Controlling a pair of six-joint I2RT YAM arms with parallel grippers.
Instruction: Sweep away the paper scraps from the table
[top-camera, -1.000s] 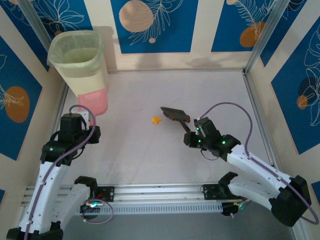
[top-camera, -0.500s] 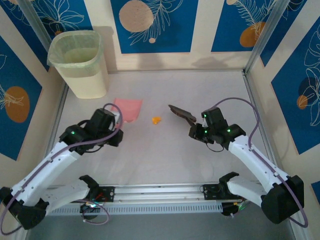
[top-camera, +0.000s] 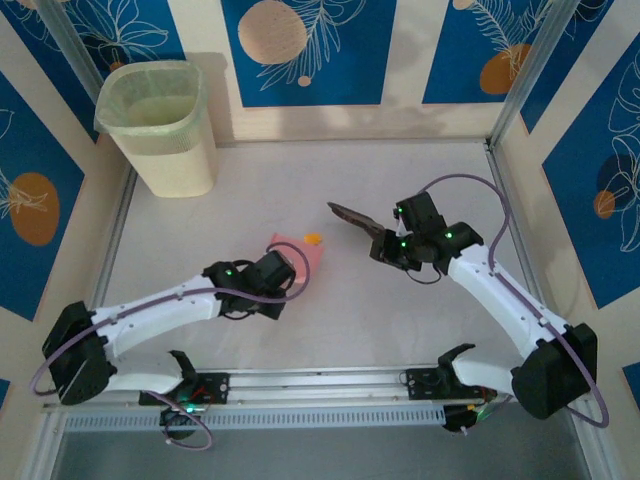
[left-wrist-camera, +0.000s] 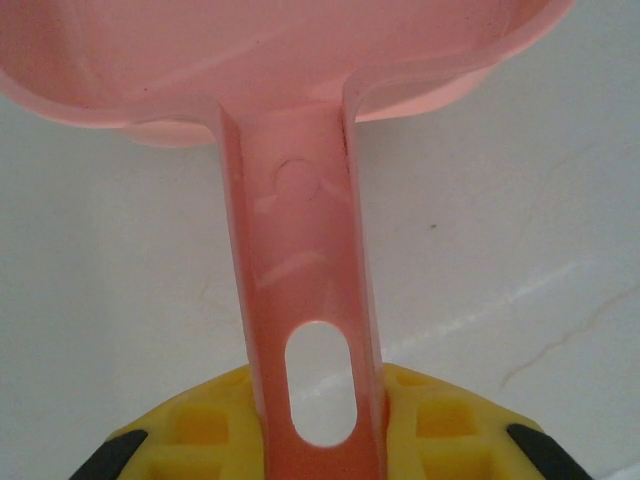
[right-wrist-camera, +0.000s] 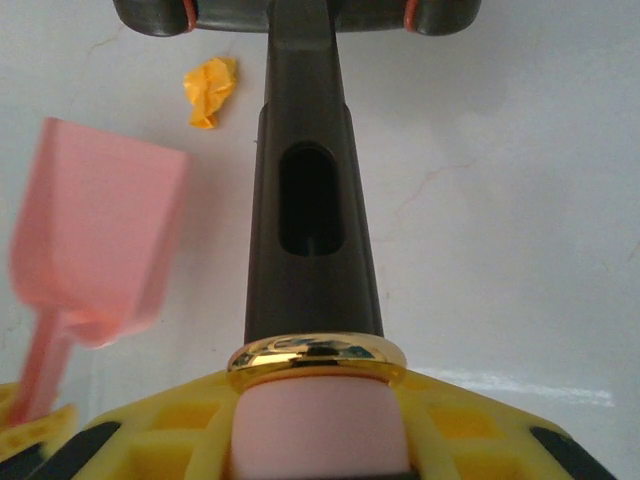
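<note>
1. Left gripper (top-camera: 283, 270) is clenched on the pan handle (left-wrist-camera: 300, 300). Its yellow pads (left-wrist-camera: 440, 430) squeeze the handle from both sides.
2. The pink dustpan (top-camera: 300, 255) is near the middle of the worktop (top-camera: 330, 330). In the top view its wide mouth faces 1 o'clock. It looks blurry from the right wrist, and I cannot tell if it touches the worktop.
3. One orange paper scrap (top-camera: 313, 239) sits on the worktop, close to the middle. It is just beside the dustpan's mouth, at the pan's 1 o'clock. From the right wrist there is a small gap between the two.
4. Right gripper (top-camera: 385, 247) is grasping the brush handle (right-wrist-camera: 310, 200). The handle is dark and has a long hole in it. A gold ring (right-wrist-camera: 315, 352) goes round it just in front of the gripper.
5. The brush (top-camera: 352, 218) has its head at the scrap's 2 o'clock, near it but not touching.
6. The scrap lies between the dustpan and the brush.
7. A pale bin (top-camera: 160, 125) stands in the 10 o'clock corner of the worktop, well apart from the scrap.
8. The left arm reaches in from 7 o'clock and the right arm from 5 o'clock.
</note>
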